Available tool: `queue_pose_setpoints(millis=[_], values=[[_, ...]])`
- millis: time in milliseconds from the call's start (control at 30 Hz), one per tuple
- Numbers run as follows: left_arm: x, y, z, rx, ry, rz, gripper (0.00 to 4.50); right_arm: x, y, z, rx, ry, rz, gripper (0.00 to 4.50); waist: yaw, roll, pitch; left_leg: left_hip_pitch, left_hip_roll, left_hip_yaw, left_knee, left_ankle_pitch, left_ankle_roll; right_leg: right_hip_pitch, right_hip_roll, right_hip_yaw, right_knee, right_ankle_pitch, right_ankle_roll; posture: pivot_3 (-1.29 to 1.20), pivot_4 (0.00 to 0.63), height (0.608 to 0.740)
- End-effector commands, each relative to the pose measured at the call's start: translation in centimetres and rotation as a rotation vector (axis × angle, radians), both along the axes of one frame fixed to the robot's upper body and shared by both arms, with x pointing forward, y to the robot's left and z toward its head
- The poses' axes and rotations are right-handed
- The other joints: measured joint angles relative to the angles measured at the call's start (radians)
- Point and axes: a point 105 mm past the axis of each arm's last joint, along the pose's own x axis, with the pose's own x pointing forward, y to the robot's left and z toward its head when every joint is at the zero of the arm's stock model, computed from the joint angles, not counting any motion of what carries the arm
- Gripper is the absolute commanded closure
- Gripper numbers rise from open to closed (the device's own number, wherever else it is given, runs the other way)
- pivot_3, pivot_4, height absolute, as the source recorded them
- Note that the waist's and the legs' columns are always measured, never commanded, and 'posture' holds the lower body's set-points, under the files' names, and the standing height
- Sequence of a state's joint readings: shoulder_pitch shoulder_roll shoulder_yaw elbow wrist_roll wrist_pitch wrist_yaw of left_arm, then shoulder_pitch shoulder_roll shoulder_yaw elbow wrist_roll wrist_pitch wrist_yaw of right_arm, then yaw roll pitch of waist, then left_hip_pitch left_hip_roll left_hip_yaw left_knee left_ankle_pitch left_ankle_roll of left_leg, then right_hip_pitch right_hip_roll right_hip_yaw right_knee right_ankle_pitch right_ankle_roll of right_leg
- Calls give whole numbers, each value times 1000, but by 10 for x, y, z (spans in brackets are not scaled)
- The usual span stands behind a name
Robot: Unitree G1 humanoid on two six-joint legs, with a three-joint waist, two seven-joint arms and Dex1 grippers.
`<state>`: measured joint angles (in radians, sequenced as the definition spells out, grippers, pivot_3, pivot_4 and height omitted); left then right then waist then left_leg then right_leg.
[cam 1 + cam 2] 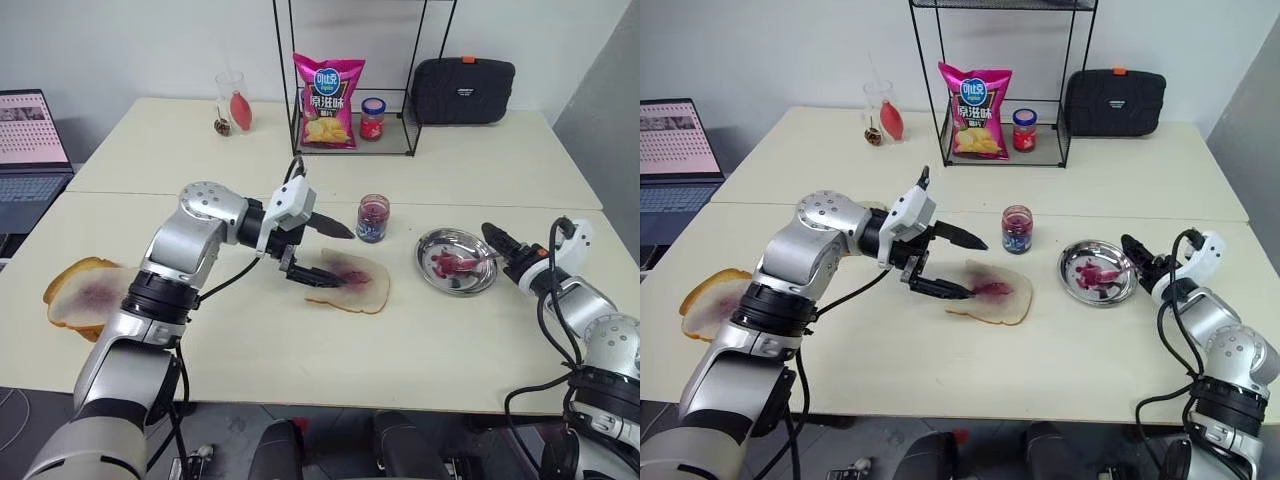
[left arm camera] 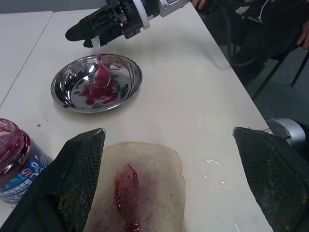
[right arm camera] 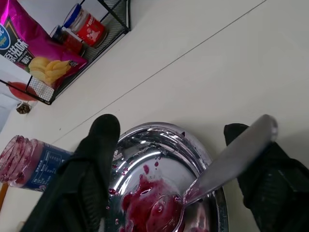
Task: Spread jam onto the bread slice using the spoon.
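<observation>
Two arms: both reach over the pale cream tabletop (image 1: 300,350), one at the bread, one at the dish.
Left gripper (image 1: 312,256): its black fingers stand spread wide with nothing between them, one raised above the bread and the other low at its near-left edge.
Bread slice (image 1: 352,281): a pale white slice with a thin tan crust lies flat near the middle of the tabletop, just in front of the open jar.
Jam (image 2: 126,186): a glossy dark purple-red streak runs along the centre of the slice; more lies as wet blobs in the dish.
Spoon (image 3: 227,162): a slim silver metal spoon rests with its smeared bowl in the jam in the dish, handle slanting up over the rim toward the right gripper.
Right gripper (image 1: 503,252): its fingers are parted at the dish's right rim; the handle seems to lean on one finger rather than be pinched, though this is hard to judge.
Dish (image 1: 432,243): a round shiny steel dish, to the right of the bread and apart from it.
Jar (image 1: 373,218): a small open glass jar with a blue label and purple contents, between the bread and the dish, a little behind both.
Left edge: two browner slices (image 1: 85,292) with a dull purple stain, well apart from the rest.
</observation>
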<state>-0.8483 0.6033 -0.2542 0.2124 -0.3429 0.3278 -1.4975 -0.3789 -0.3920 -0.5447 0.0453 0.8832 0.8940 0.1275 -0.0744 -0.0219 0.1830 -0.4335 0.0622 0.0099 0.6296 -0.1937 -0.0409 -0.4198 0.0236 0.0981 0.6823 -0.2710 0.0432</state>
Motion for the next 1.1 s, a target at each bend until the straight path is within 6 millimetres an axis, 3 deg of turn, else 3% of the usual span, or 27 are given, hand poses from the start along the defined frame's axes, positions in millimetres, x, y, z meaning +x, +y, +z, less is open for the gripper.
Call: queue_pose_setpoints(millis=[33, 667, 900, 1100], values=[[-2, 5, 12, -23, -47, 12, 85, 2, -3, 13, -22, -57, 8, 83, 0, 0, 0, 0, 0, 0, 0, 0, 0, 0, 0, 0, 0, 0, 0, 0, 150, 740], [-5, 9, 10, -20, -36, 42, 85, -4, -12, -10, -18, 4, 31, 83, 1, 0, 0, 0, 0, 0, 0, 0, 0, 0, 0, 0, 0, 0, 0, 0, 150, 740], [-3, 15, 11, -17, -39, 71, 85, -14, -34, -4, -48, 3, -11, 83, 4, 0, 0, 0, 0, 0, 0, 0, 0, 0, 0, 0, 0, 0, 0, 0, 150, 740], [0, 30, 13, 4, -37, 131, 85, -41, -62, 14, -153, 15, -23, 83, 15, 1, 0, 0, 0, 0, 0, 0, 0, 0, 0, 0, 0, 0, 0, 0, 150, 740]])
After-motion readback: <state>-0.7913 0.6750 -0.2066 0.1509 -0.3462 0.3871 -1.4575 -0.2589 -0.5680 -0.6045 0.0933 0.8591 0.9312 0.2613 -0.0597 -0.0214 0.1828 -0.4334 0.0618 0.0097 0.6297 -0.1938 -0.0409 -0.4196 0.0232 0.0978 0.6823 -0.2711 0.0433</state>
